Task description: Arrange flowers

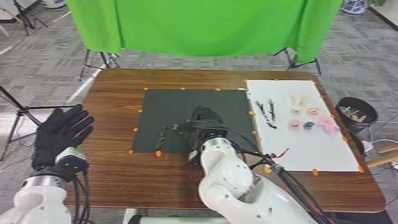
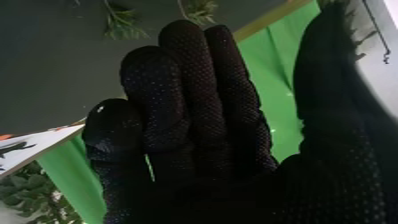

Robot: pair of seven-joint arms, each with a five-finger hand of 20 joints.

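The right hand [image 1: 205,116], textured black fabric, holds its fingers curled, thumb apart, over the dark mat [image 1: 178,102], near a slender, possibly leafy stem [image 1: 163,137]. The left hand [image 1: 60,134] spreads by the wooden tabletop [image 1: 114,107].

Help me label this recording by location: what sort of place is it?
Probably a robotics lab or similar indoor workspace: two white robot arms over a wooden table, a green cloth hung behind it, and grey carpet tiles underfoot.
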